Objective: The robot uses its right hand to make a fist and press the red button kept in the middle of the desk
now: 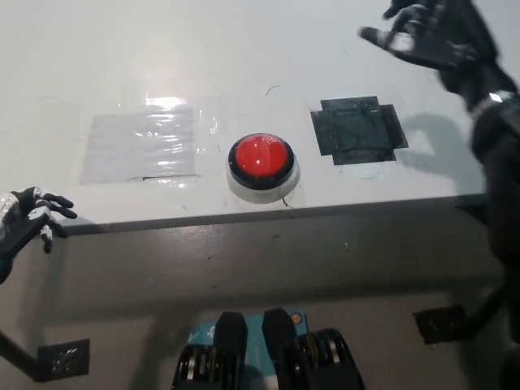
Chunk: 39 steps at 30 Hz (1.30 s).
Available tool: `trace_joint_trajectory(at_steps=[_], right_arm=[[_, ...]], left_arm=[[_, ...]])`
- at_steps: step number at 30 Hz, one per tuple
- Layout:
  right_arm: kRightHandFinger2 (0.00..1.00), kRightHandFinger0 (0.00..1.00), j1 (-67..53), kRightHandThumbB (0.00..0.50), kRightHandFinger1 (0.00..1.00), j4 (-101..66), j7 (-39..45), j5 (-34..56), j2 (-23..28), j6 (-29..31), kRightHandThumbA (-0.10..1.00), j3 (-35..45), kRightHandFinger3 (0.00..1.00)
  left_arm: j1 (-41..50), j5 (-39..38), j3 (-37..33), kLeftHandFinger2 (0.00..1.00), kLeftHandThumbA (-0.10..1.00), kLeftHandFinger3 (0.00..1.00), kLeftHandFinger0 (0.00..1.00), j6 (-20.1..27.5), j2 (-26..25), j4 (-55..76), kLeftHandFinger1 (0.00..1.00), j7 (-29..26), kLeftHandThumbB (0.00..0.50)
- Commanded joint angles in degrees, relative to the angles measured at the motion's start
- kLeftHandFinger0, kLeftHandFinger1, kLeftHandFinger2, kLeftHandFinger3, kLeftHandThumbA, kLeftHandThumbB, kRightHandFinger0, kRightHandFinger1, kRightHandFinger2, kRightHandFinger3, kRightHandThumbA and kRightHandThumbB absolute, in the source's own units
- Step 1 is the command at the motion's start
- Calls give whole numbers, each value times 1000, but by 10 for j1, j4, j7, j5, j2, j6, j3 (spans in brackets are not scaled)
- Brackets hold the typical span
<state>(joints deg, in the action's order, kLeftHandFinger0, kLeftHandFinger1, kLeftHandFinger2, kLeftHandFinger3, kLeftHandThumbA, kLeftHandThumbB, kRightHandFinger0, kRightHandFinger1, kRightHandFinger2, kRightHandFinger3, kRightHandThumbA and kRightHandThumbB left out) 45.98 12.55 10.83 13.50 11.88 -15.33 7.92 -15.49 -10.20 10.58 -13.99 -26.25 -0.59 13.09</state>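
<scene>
The red button (260,157) sits on its white round base near the desk's front edge, in the middle, with nothing touching it. My black right hand (431,36) is raised well above and to the right of the button, at the picture's upper right. Its thumb sticks out to the left, its fingers are loosening apart, and it holds nothing. My white left hand (26,218) rests at the lower left, just off the desk's front edge, with its dark fingers spread and empty.
A black tape patch (358,130) lies on the white desk (244,49) right of the button, just left of the right arm's shadow. A clear plastic sheet (146,142) lies left of the button. The desk's front edge (244,213) runs across the picture.
</scene>
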Motion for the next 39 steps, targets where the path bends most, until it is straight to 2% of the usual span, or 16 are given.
trace_joint_trajectory(at_steps=[1,3,4,6,7,12,14,15,19,21,25,28,30,39], right_arm=[[700,343,-17,468,580,-41,22,28,33,-13,1000,18,840],[744,347,-46,480,603,-86,9,36,42,-35,1000,29,873],[729,340,-59,499,598,-98,7,38,47,-39,1000,35,858],[700,352,-88,496,592,-115,6,53,56,-46,1000,56,849],[694,376,-100,471,609,-123,7,58,60,-49,1000,63,852],[681,361,-141,470,599,-146,3,68,64,-62,1000,82,876],[678,376,-163,442,603,-156,9,74,67,-58,1000,87,894],[689,387,-178,404,605,-160,13,77,71,-54,1000,90,892],[692,377,-206,390,601,-170,6,81,70,-61,1000,96,881],[688,359,-218,388,602,-171,7,85,66,-55,1000,98,877],[669,349,-229,415,592,-163,2,81,60,-51,1000,97,855],[653,342,-237,417,581,-165,-8,76,57,-53,1000,98,842],[646,344,-239,408,558,-162,-8,75,56,-50,1000,98,847],[635,339,-247,410,534,-151,-13,74,55,-43,1000,103,834]], left_arm=[[-5,-9,11,442,521,575,216,1,-10,18,323,1,0],[-3,-9,12,448,514,576,220,-3,-10,22,327,-1,0],[-3,-9,12,445,513,570,213,1,-10,21,324,0,0],[-5,-9,15,443,513,567,211,-3,-13,23,323,-1,0],[-4,-8,15,440,518,570,222,0,-14,22,321,-1,0],[-3,-6,17,462,505,574,250,0,-15,20,349,-2,0],[-2,-2,17,483,500,585,276,-6,-15,22,372,-5,0],[-3,-3,18,483,491,589,277,-3,-15,20,372,-4,0],[-2,-3,19,478,490,590,272,-4,-14,23,364,-5,0],[-2,-2,20,461,489,577,271,-4,-14,23,355,-5,0],[1,-6,25,444,485,567,248,3,-15,21,336,-2,0],[1,-7,26,434,494,563,235,-2,-14,25,328,-1,0],[1,-6,26,459,497,582,267,-4,-14,25,354,-1,0],[0,-7,29,425,495,552,232,-4,-9,26,323,-3,0]])
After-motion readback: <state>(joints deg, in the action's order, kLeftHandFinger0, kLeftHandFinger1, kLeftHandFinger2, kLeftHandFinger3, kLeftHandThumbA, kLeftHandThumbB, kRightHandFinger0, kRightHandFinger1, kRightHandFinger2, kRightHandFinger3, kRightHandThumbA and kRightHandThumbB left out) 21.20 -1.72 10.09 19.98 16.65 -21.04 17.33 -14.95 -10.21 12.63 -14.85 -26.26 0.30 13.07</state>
